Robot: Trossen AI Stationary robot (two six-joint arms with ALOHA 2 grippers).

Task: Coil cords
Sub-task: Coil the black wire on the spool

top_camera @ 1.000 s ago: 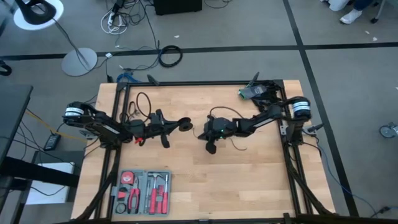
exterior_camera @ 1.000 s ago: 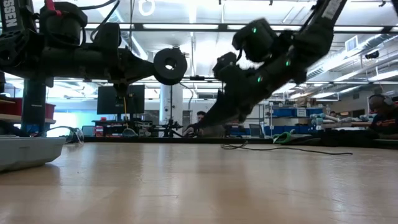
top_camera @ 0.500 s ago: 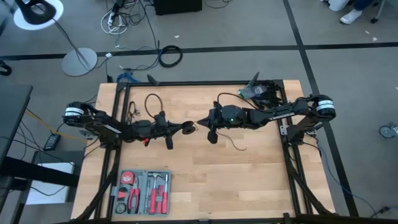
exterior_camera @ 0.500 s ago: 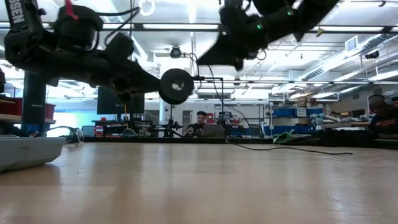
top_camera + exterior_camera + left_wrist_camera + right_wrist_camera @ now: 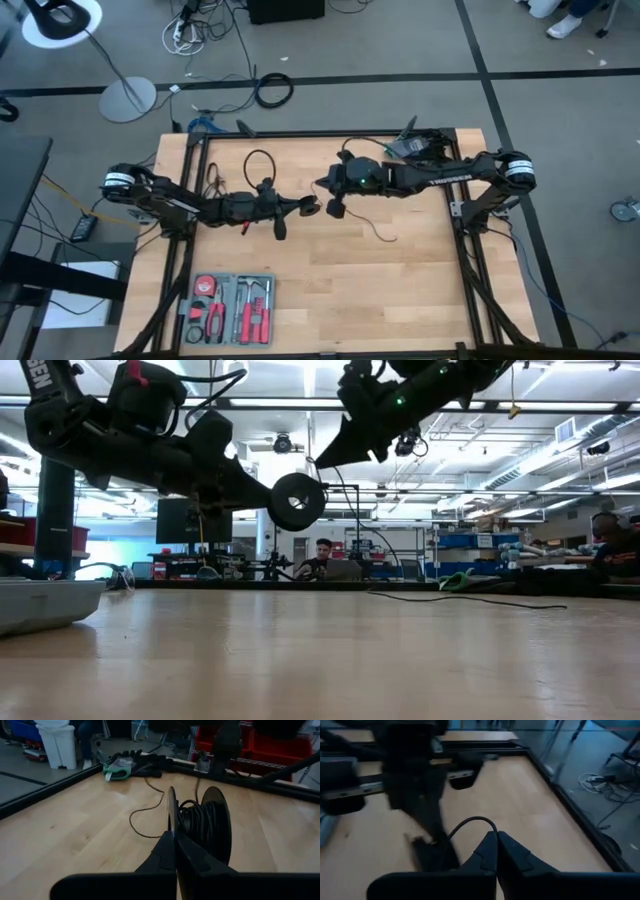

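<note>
The thin black wire [image 5: 145, 812] is partly wound on a small round black spool with two discs [image 5: 200, 822]. The spool hangs in the air over the table's middle [image 5: 310, 207], and shows in the low view [image 5: 296, 501]. My left gripper [image 5: 292, 207] is shut on it. My right gripper [image 5: 321, 186] is shut on the wire just beyond the spool and higher up [image 5: 335, 452]. From there the wire hangs down to the table [image 5: 450, 600], where its slack lies toward the right [image 5: 383, 235]. My left gripper pinches the rim of the spool's far disc between its two fingers, coming level from the table's left. The spool is lifted clear, its discs on edge. My right gripper pinches one strand of the wire [image 5: 479, 821] at its fingertips, coming from the table's right. The wire arcs out of the fingers and hangs slack, its far part on the table.
A tool tray [image 5: 228, 308] lies at the near left; it also shows in the low view [image 5: 40, 600]. Green and black gloves [image 5: 410, 148] lie at the far right corner. Bare wood lies at the near middle and right.
My right gripper has risen from the table's middle and gone toward the far side, up to the spool, lifting the wire with it. My left gripper has carried the spool a little toward the table's right.
</note>
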